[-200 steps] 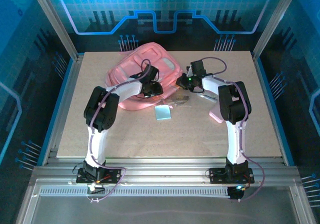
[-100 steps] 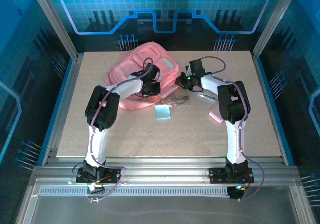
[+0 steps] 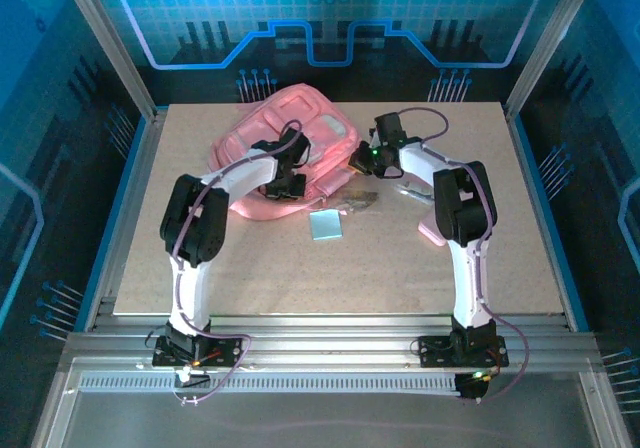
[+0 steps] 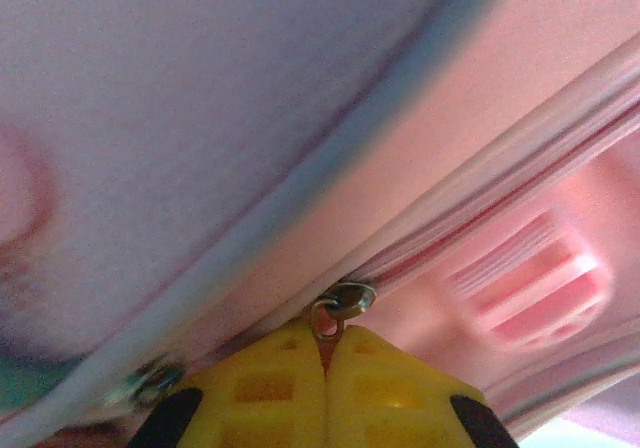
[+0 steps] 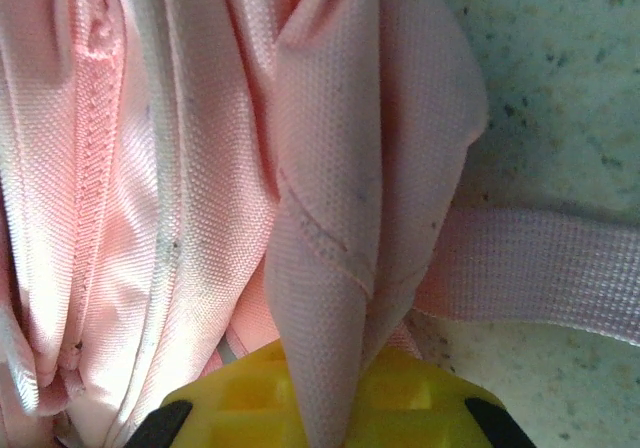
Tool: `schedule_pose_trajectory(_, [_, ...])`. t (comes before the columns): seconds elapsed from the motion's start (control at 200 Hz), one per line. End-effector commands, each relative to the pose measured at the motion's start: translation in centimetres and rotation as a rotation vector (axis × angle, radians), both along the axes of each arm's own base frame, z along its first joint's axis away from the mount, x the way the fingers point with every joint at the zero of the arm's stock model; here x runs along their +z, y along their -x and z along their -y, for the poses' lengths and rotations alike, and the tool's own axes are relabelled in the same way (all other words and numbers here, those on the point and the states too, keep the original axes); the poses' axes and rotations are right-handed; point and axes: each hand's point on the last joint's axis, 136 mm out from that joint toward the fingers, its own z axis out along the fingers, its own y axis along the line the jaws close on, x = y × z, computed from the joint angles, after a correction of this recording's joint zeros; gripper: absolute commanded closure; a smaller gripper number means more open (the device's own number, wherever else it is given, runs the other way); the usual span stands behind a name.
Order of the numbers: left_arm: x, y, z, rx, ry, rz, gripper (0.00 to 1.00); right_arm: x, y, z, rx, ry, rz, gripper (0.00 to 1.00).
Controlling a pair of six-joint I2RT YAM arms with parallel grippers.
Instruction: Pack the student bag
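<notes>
Speckled table (image 3: pixel 400 268) lay open across its near half; student bag (image 3: pixel 250 146) sat slightly left of centre, clear of the edges. Its zipper pull (image 4: pixel 327 318) was clamped in the clenched left pincer (image 4: pixel 327 346); right pincer (image 5: pixel 320 388) gripped a fabric fold (image 5: pixel 330 218). Small blue card (image 3: pixel 325 225) lay just beside the bag.

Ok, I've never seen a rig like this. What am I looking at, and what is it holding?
These are two robot arms bolted to the near edge of a table. The wide picture comes from a fixed camera above and behind them; the two close-ups come from cameras on their wrists. A pink backpack lies on the table, with a flat pale blue square and a few small things I can't identify near it. The jaws of the left arm are shut on a zip pull; those of the right arm pinch a fold of the backpack's fabric.
</notes>
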Motion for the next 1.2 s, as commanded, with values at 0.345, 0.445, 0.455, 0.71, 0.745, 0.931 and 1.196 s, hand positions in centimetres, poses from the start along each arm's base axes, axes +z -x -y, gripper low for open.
schedule_pose_trajectory(0.345, [5.7, 2.5, 0.2, 0.017, 0.139, -0.023, 1.00, 5.8, -5.0, 2.2, -0.024, -0.008, 0.144, 0.53])
schedule_pose_trajectory(0.445, [7.4, 1.7, 1.4, 0.005, 0.195, 0.002, 1.00, 7.8, -2.8, 2.8, -0.008, 0.008, 0.154, 0.39])
schedule_pose_trajectory(0.455, [7.6, 1.6, 1.5, 0.004, 0.198, 0.005, 1.00, 8.1, -2.6, 2.8, -0.005, 0.006, 0.157, 0.38])
schedule_pose_trajectory(0.71, [10.3, 1.4, 1.9, -0.074, 0.143, 0.011, 1.00, 10.3, 3.2, -2.0, 0.088, -0.167, 0.112, 0.37])
schedule_pose_trajectory(0.745, [10.6, 1.4, 2.2, -0.083, 0.140, 0.018, 1.00, 10.3, 4.0, -3.3, 0.105, -0.204, 0.101, 0.38])
schedule_pose_trajectory(0.931, [11.7, 1.7, 2.9, -0.133, 0.086, 0.042, 1.00, 10.0, 6.5, -8.4, 0.117, -0.361, 0.047, 0.38])
schedule_pose_trajectory(1.196, [12.3, 2.5, 3.9, -0.195, 0.073, 0.061, 1.00, 7.1, 5.5, -12.8, 0.042, -0.454, -0.029, 0.41])
